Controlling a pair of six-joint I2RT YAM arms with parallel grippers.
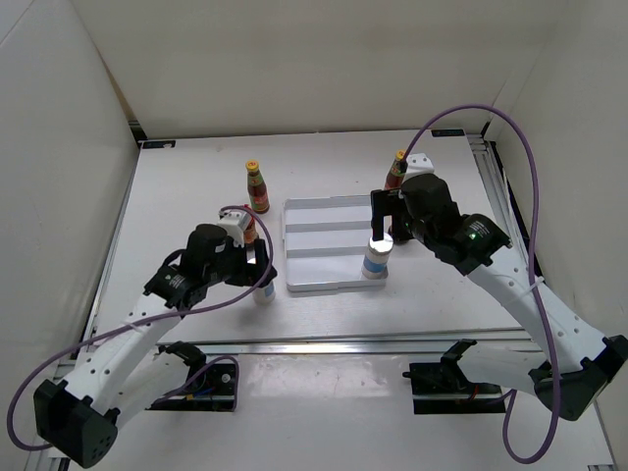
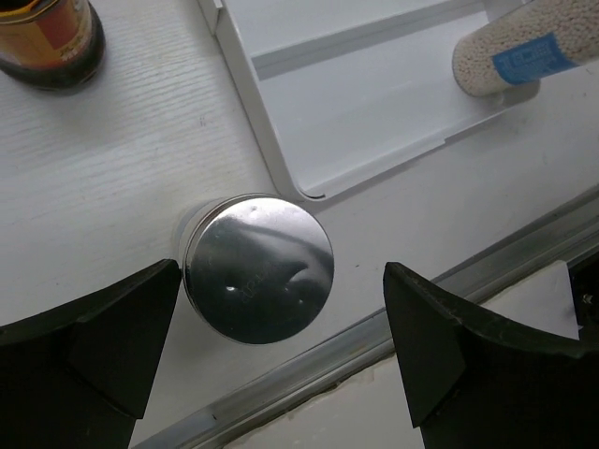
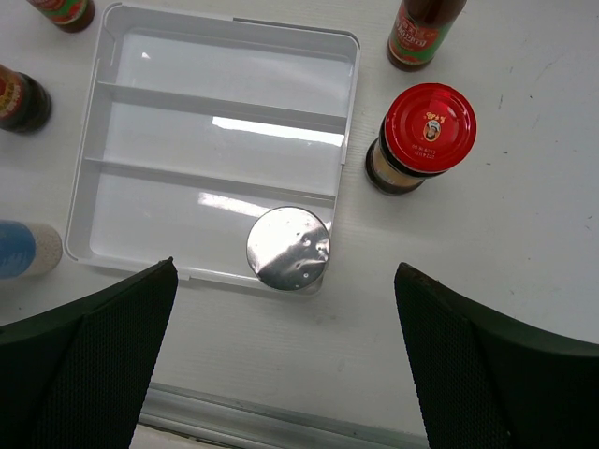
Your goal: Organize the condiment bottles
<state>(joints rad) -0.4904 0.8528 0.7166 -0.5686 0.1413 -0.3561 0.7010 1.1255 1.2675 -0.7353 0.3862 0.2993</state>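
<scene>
A white silver-topped shaker (image 2: 259, 268) stands on the table just off the tray's near left corner. My left gripper (image 2: 281, 355) hangs open above it, with the lid nearer the left finger and touching neither. A second shaker (image 3: 288, 248) stands inside the near right corner of the white ridged tray (image 3: 220, 94), and my right gripper (image 3: 285, 355) is open above it. Right of the tray stands a red-lidded jar (image 3: 421, 136), with a slim sauce bottle (image 3: 423, 33) behind it. Left of the tray are a yellow-capped bottle (image 1: 257, 186) and another jar (image 1: 245, 228), partly hidden by my left arm (image 1: 211, 257).
A metal rail (image 1: 334, 345) runs along the table's near edge, below both grippers. White walls close the table on the left, back and right. My right arm (image 1: 461, 240) covers the table to the tray's right in the top view.
</scene>
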